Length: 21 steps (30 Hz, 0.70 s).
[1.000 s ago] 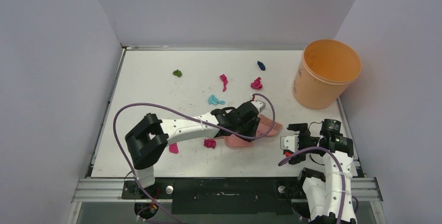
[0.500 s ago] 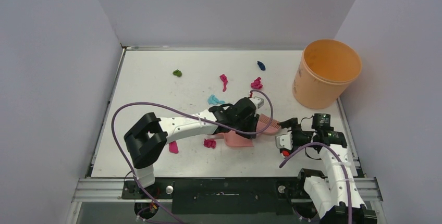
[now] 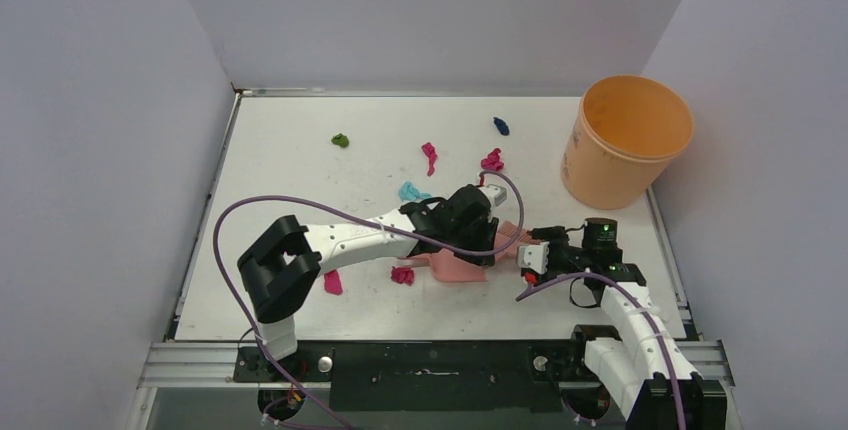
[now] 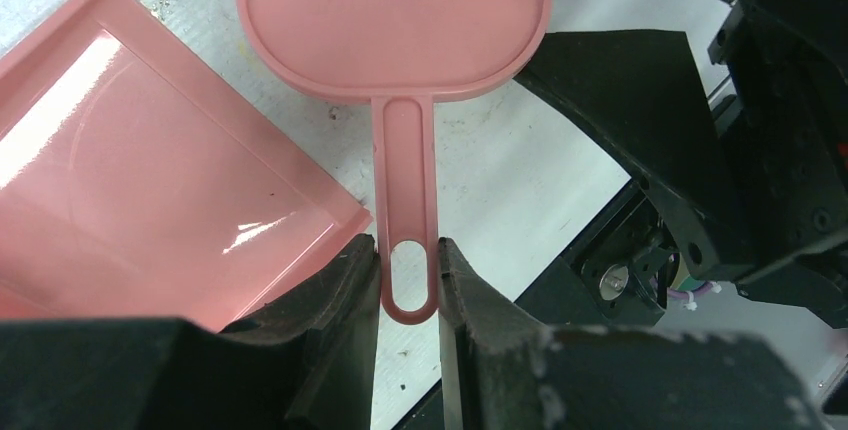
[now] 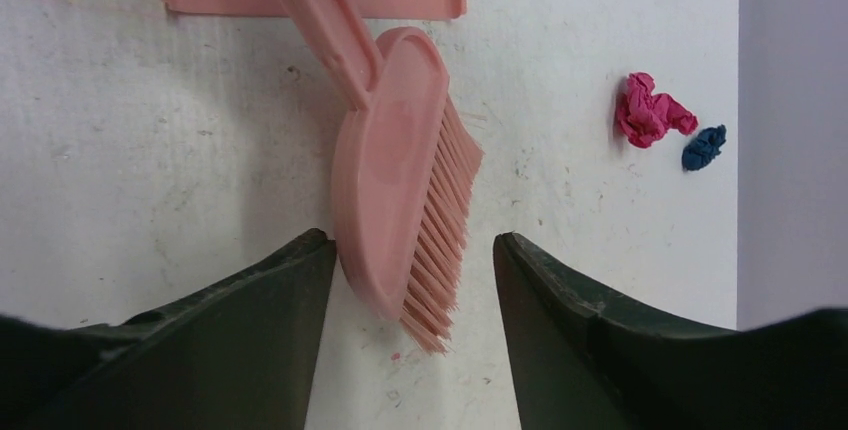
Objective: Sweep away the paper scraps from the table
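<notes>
Pinching the looped handle end of the pink hand brush (image 4: 400,30), the left fingers (image 4: 350,285) are clamped on it beside the pink dustpan (image 4: 150,200). The right fingers (image 5: 270,300) stand apart astride the brush head, gripping nothing. Coloured paper scraps (image 3: 429,155) lie scattered over the desk (image 3: 280,160), two magenta ones near the left arm

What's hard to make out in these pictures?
Left wrist view: the top edge cuts off the brush bristles; the left edge cuts the dustpan.
Right wrist view: the top edge cuts off most of the dustpan.
Top view: the left gripper covers most of the brush.
</notes>
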{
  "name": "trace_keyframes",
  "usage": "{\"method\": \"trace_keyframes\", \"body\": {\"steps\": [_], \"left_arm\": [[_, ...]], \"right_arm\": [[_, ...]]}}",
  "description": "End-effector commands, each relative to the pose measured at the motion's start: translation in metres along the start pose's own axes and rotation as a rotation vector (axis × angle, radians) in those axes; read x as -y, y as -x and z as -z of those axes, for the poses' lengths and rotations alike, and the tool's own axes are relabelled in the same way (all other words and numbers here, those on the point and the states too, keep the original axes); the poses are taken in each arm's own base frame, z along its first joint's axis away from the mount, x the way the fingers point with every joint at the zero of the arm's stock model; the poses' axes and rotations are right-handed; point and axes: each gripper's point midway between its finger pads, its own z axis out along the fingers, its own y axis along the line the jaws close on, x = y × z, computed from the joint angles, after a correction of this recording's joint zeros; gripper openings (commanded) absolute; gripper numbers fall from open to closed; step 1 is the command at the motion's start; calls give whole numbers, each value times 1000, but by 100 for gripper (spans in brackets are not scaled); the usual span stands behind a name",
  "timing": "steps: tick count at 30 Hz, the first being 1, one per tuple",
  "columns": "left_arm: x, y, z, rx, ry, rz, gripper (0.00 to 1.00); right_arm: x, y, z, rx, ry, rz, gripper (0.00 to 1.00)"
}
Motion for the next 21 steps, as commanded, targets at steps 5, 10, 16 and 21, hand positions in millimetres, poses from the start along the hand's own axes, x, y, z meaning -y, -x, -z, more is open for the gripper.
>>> {"method": "trace_keyframes", "body": {"steps": [5,10,16,21], "left_arm": [[34,45,24,117,-138,-15,0],[35,51,30,122,-157,-26,0],[42,76,77,284,-164,-149,46],[41,82,135,431,-170,-257,65]], "right_arm": [[16,-12,-8,-13,-129,-40,44],[19,-1,-6,35,-139,-99,26],[27,20,4,70,-71,-228,5],[34,53,10,165,89,-383,5]]}}
